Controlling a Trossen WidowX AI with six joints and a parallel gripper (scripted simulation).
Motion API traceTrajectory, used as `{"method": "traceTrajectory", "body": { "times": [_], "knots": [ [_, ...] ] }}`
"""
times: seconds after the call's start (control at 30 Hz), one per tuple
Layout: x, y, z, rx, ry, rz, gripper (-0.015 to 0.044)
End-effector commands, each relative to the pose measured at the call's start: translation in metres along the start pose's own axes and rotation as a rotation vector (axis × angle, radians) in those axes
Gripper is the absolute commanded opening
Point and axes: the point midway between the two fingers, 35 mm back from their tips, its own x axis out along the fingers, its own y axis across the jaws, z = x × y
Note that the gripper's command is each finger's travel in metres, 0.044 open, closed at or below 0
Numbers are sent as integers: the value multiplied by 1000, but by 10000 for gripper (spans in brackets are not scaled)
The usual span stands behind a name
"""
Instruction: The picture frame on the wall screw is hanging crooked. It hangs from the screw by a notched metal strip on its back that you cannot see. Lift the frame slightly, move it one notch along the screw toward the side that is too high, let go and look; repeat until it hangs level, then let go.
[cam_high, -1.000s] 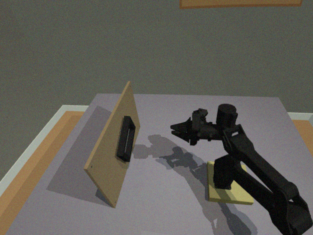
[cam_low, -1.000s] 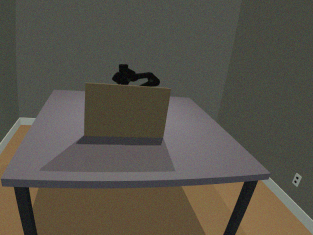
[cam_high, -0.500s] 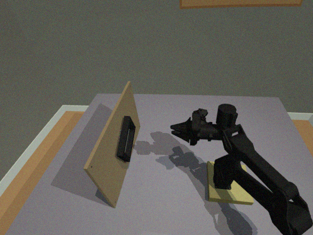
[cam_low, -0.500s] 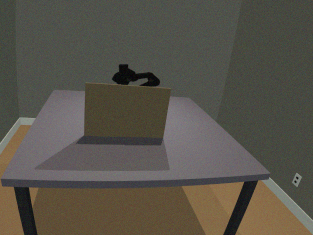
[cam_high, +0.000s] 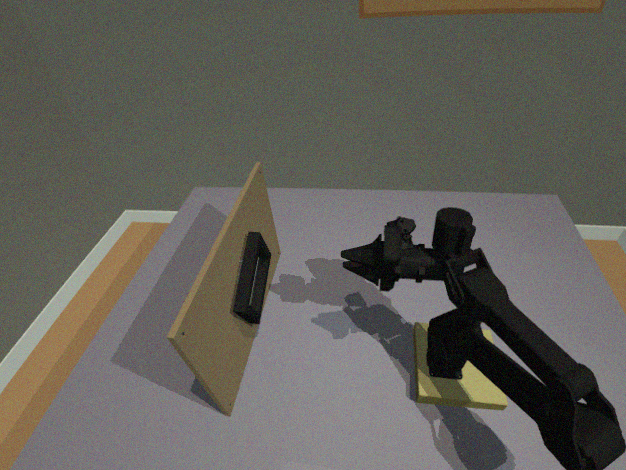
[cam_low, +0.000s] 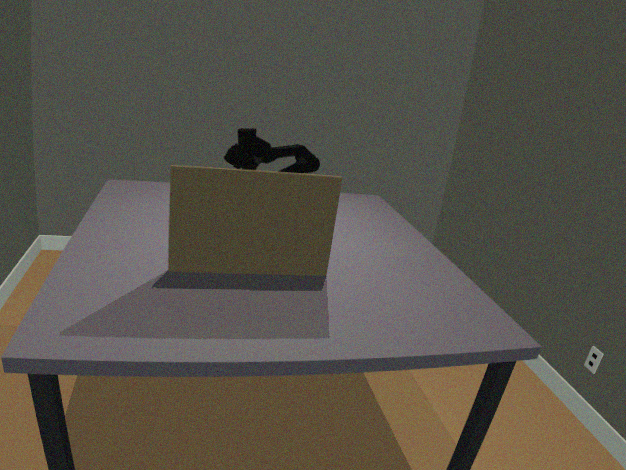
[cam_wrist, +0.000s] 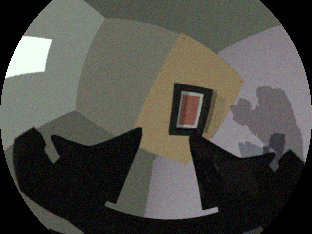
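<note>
A small picture frame (cam_high: 251, 277) (cam_wrist: 190, 109) with a black border and a red picture hangs on an upright tan wall board (cam_high: 212, 323) (cam_low: 252, 222) (cam_wrist: 167, 81) that stands on the table. In the wrist view the frame looks slightly tilted. My gripper (cam_high: 347, 259) (cam_wrist: 166, 133) is open and empty. It points at the frame from the right in the top view, well apart from it. In the exterior view the board hides the frame, and only the top of my arm (cam_low: 262, 151) shows above the board.
The purple table (cam_high: 328, 404) (cam_low: 404, 283) carries the board and a yellow base plate (cam_high: 480, 389) under my arm. The board's shadow lies to its left. Grey walls and an orange floor surround the table.
</note>
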Motion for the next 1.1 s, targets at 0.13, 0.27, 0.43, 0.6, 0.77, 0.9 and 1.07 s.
{"method": "traceTrajectory", "body": {
  "times": [0.13,0.27,0.43,0.6,0.77,0.9,1.07],
  "knots": [
    [1,-1,0,0,0,0,260],
    [26,-13,2,-1,3,-3,260],
    [61,-26,-13,3,2,3,260],
    [75,-31,-27,8,0,9,260],
    [75,-31,-27,8,0,9,260],
    [75,-31,-27,8,0,9,260],
    [75,-31,-27,8,0,9,260]
  ]
}}
